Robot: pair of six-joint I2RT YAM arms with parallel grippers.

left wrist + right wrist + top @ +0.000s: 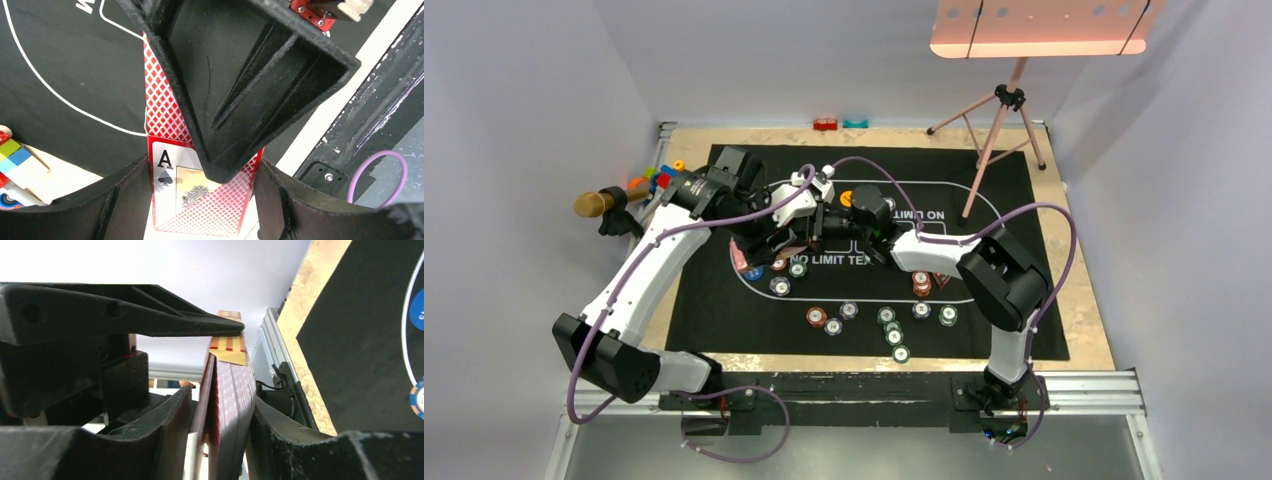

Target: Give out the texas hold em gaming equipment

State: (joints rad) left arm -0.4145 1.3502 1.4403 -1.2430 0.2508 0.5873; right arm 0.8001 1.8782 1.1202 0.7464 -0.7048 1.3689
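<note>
A flat, rectangular pack of playing cards (165, 130), red diamond lattice with a printed ace of spades, is held over the black felt mat (714, 300). The left gripper (202, 205) clenches one end and the right gripper (222, 410) pinches the other, both arms bent inward mid-table. Round striped poker chips (889, 325) lie nearby.

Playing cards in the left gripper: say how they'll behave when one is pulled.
Probably thin and flexible: the playing cards show as slim edges in the right wrist view. Likely slippery, so neighbours may slide along; they sit offset in the left gripper.
</note>
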